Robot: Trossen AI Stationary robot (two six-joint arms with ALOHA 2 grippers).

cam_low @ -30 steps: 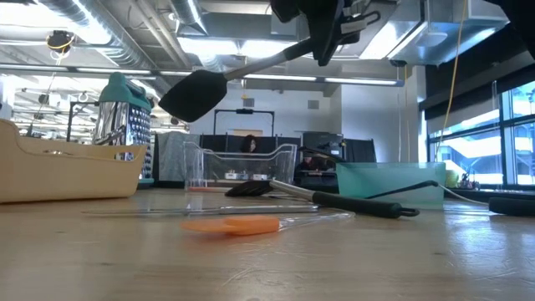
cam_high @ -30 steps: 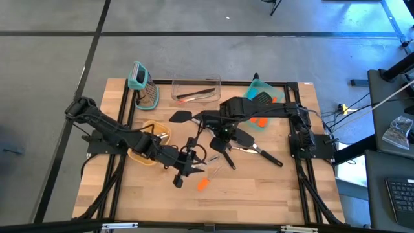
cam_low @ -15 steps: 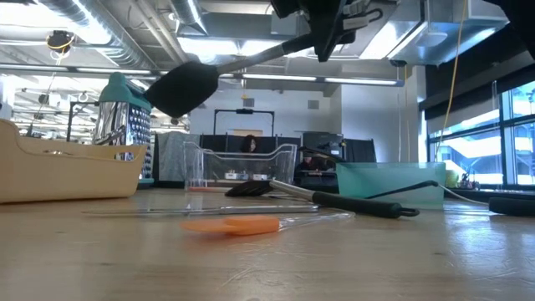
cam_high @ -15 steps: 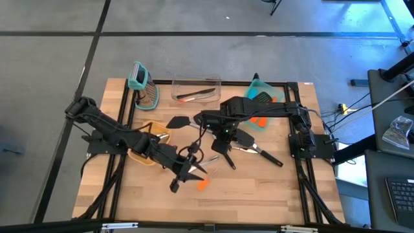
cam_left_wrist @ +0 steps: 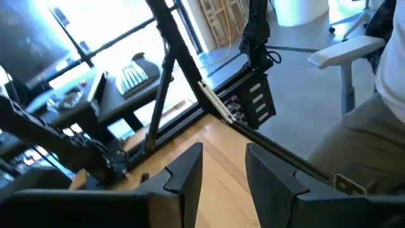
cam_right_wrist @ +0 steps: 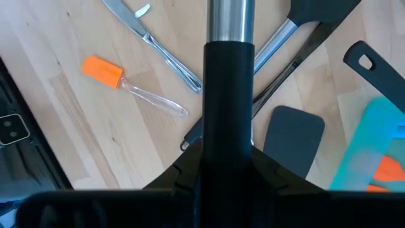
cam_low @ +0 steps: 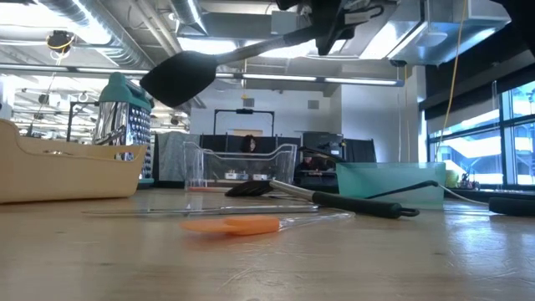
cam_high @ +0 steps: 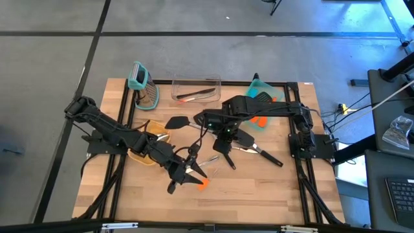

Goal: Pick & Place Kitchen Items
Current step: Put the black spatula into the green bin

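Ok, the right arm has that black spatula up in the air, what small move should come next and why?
Probably carry it a little farther toward the tan bin. The right gripper is shut on the black spatula by its handle, the head hangs clear above the table close to that bin, and the left gripper is high above the table.

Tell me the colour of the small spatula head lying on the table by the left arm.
Orange; the small spatula has a clear handle, best seen in the right wrist view.

Box grater [cam_high: 147, 92], clear bin [cam_high: 196, 90], teal container [cam_low: 389, 182]
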